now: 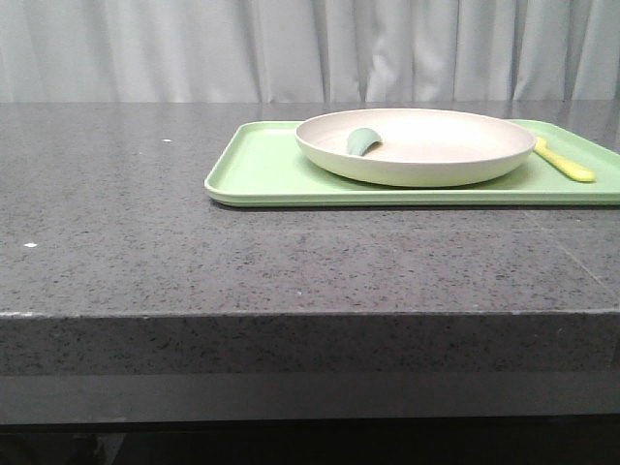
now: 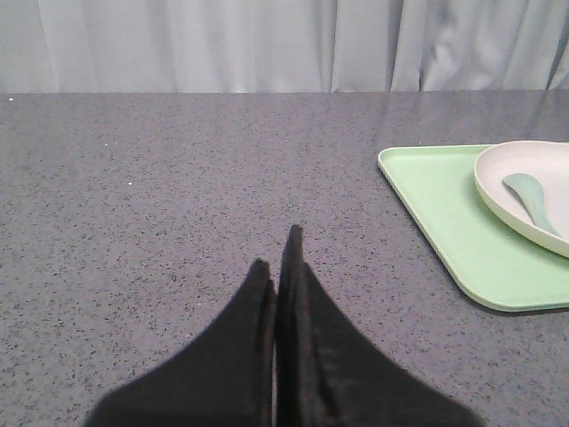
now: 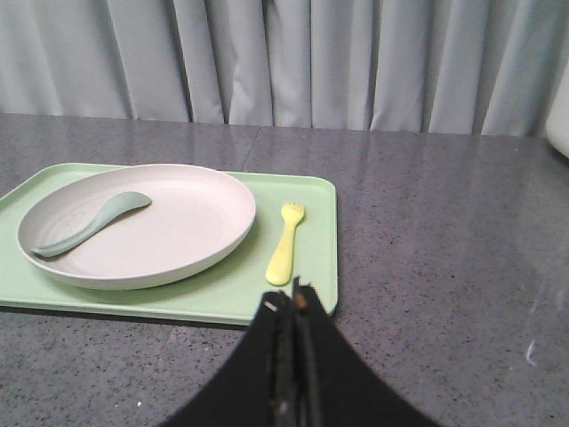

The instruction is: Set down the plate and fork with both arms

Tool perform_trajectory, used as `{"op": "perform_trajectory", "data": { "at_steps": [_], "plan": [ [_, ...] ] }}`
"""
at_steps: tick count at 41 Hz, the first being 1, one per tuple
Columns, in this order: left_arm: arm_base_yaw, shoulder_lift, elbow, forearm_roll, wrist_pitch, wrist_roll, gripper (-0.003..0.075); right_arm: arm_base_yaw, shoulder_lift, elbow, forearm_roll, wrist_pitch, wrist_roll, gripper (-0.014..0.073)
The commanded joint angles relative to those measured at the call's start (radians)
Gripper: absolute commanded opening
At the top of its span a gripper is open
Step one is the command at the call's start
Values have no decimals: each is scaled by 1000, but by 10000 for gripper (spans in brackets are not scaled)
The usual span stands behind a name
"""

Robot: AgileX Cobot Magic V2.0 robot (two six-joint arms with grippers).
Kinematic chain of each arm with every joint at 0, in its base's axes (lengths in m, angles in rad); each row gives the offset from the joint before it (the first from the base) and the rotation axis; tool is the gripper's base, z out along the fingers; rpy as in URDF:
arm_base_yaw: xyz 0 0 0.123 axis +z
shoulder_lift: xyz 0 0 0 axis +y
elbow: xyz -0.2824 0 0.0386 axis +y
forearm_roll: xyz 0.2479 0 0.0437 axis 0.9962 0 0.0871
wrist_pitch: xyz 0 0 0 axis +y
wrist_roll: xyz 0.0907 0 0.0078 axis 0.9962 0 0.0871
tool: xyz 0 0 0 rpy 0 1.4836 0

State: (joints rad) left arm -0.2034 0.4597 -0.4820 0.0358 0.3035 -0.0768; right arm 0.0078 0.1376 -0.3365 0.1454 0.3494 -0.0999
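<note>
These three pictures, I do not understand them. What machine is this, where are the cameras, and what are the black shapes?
It is a robot with two arms at a grey table. The front view looks forward over the table. The other two come from cameras on the wrists. The black shapes are the left hand and the right hand, both closed and holding nothing. On the table lies a green tray. On it stands the plate with a small grey-green piece inside. The yellow fork lies on the tray beside the plate.
</note>
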Motion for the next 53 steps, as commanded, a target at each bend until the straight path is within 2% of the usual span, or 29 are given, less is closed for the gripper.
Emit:
{"op": "perform_trajectory", "data": {
  "at_steps": [1, 33, 42, 53],
  "plan": [
    [3, 3, -26, 2, -84, 0, -18, -1, 10, -27, 3, -91, -13, -114],
    [3, -6, -12, 2, -84, 0, -18, -1, 10, -27, 3, -91, -13, -114],
    [38, -141, 115, -2, -86, 0, -18, -1, 10, -27, 3, -91, -13, -114],
    [173, -408, 335, -36, -87, 0, -18, -1, 10, -27, 3, -91, -13, -114]
  ]
}}
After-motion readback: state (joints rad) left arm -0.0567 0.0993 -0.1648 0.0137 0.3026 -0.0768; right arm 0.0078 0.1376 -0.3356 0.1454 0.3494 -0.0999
